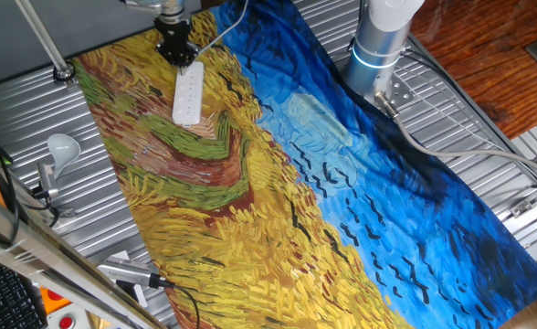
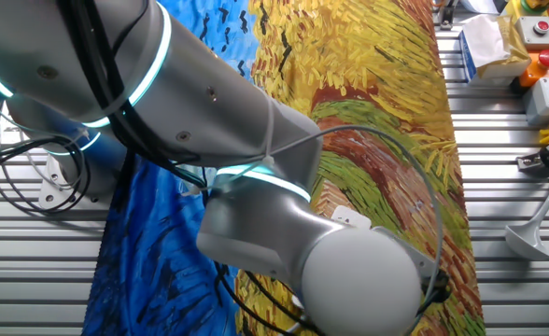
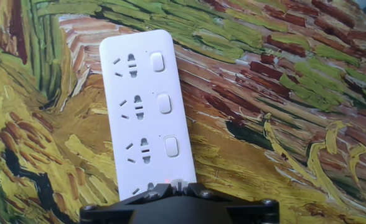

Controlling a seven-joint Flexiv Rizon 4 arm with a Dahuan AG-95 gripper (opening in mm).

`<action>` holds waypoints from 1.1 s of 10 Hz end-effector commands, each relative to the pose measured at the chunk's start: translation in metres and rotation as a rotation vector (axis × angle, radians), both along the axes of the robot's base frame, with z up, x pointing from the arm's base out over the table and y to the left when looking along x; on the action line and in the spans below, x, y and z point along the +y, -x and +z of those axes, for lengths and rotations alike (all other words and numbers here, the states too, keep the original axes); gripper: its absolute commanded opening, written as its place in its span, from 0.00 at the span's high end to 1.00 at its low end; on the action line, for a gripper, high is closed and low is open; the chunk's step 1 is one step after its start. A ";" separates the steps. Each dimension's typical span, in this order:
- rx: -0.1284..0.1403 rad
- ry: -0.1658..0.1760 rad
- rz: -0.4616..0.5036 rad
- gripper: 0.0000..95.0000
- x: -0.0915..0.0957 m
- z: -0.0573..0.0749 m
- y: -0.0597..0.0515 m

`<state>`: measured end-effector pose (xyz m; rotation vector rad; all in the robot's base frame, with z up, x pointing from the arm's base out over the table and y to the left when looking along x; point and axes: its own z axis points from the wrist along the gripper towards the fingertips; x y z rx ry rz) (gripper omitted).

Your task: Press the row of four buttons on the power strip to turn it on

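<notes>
The white power strip lies on the painted cloth, its thin cord running off to the back. In the hand view the power strip fills the centre-left, with the row of buttons down its right side. Three buttons show; the nearest end of the row is hidden under my gripper. The fingertips sit together on that near end of the strip, and a small red glow shows just beside them. In one fixed view the gripper hangs over the strip's far end. My arm hides the strip in the other fixed view.
The Van Gogh-style cloth covers the ribbed metal table. A pale ladle is to the left, and tools lie at the front left. The robot base stands at the back right.
</notes>
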<state>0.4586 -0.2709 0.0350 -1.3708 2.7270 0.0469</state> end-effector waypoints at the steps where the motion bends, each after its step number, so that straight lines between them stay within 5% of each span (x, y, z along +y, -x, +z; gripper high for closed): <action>1: 0.004 0.012 -0.002 1.00 0.000 -0.010 0.000; 6: 0.015 0.024 -0.002 1.00 0.000 0.011 0.002; 10: 0.013 -0.001 0.006 0.20 0.001 0.011 0.007; 11: 0.013 -0.007 0.005 0.20 0.001 0.011 0.009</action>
